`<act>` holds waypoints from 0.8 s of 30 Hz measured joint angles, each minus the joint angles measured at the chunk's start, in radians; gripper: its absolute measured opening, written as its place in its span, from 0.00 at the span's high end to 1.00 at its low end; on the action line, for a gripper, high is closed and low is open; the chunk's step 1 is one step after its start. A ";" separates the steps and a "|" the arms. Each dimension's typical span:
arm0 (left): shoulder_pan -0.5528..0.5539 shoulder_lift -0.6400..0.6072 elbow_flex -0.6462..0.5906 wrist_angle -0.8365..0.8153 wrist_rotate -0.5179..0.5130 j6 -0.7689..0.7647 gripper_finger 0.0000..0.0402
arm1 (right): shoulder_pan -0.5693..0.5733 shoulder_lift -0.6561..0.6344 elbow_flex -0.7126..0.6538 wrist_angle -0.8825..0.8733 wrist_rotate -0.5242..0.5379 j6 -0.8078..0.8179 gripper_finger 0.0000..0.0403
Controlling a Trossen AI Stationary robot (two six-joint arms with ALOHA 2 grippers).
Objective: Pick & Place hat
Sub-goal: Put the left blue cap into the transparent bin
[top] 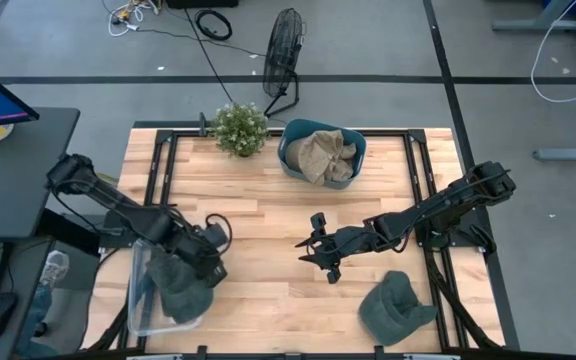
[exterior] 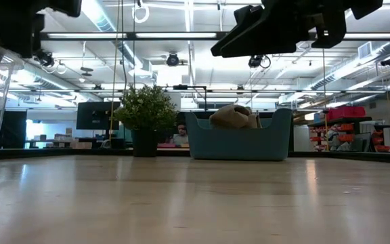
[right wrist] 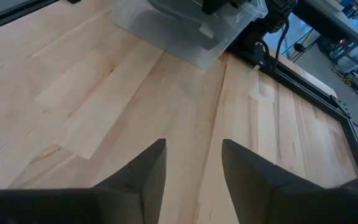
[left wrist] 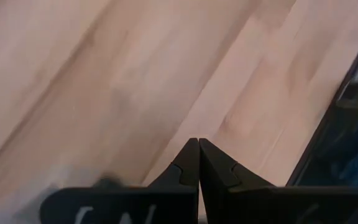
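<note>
**Hat lies apart from both grippers**

On the wooden table (top: 268,215), a dark hat (top: 395,307) lies near the front edge, apart from the right gripper (top: 317,253), whose fingers are spread. The left gripper (top: 211,262), fingers pressed together, hangs over the clear bin (top: 143,300).

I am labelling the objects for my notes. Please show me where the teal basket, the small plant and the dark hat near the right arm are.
teal basket (top: 356,150): high view, on its right rim.
small plant (top: 239,127): high view, on its leaves.
dark hat (top: 393,308): high view, on the middle of its fabric.
</note>
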 joint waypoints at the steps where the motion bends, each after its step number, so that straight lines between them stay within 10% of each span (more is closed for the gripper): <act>1: -0.001 0.004 0.000 -0.016 0.020 -0.001 1.00 | 0.000 0.000 0.000 -0.001 0.000 0.000 0.60; 24: -0.226 0.010 0.169 -0.375 0.054 -0.311 1.00 | 0.000 0.000 0.000 -0.036 0.003 0.004 0.60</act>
